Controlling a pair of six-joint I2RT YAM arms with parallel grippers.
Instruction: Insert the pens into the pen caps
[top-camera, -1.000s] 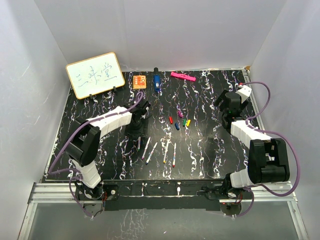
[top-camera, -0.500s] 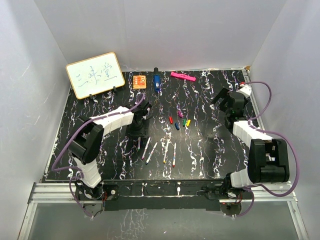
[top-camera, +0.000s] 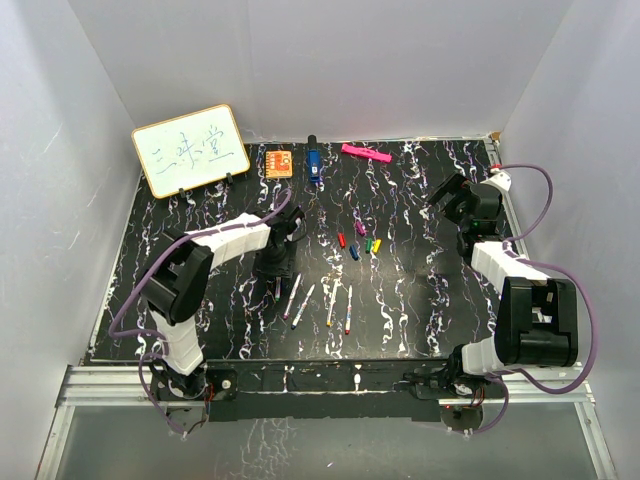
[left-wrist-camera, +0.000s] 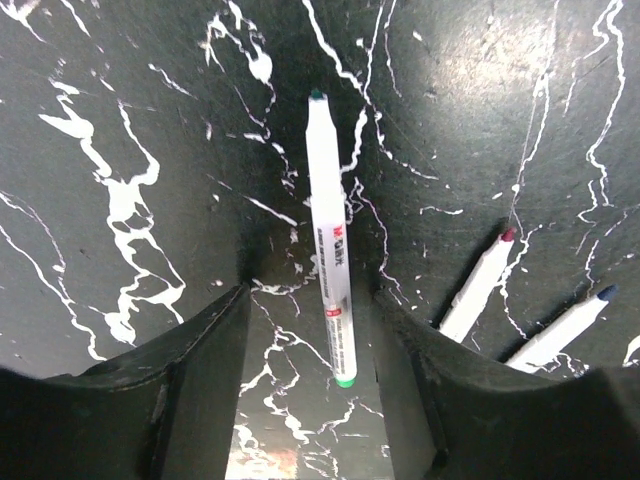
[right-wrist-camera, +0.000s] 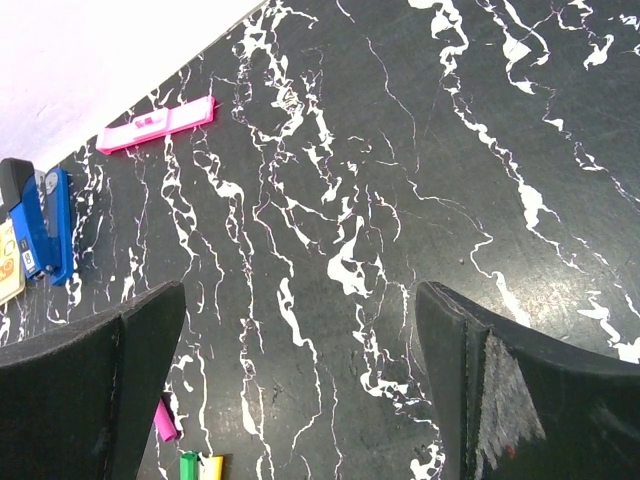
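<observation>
While my right gripper (right-wrist-camera: 300, 300) hangs spread wide over the black white-veined marble tabletop (top-camera: 420, 300), well apart from the work, my left gripper (left-wrist-camera: 308, 305) is nearer. Its jaws stand half-parted astride a thin white-barrelled, green-tipped pen (left-wrist-camera: 327, 200) without touching it. The pen's long axis runs along the gap. The tiny coloured plastic caps (top-camera: 360, 240) lie to its right.

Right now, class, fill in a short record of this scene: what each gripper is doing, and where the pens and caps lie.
Left gripper: open, jaws either side of a green-ended pen lying flat, not gripping
Right gripper: open, over the table, away from the caps
Other pens: lying loose, uncapped
Pen caps: clustered mid-table, apart from pens
</observation>
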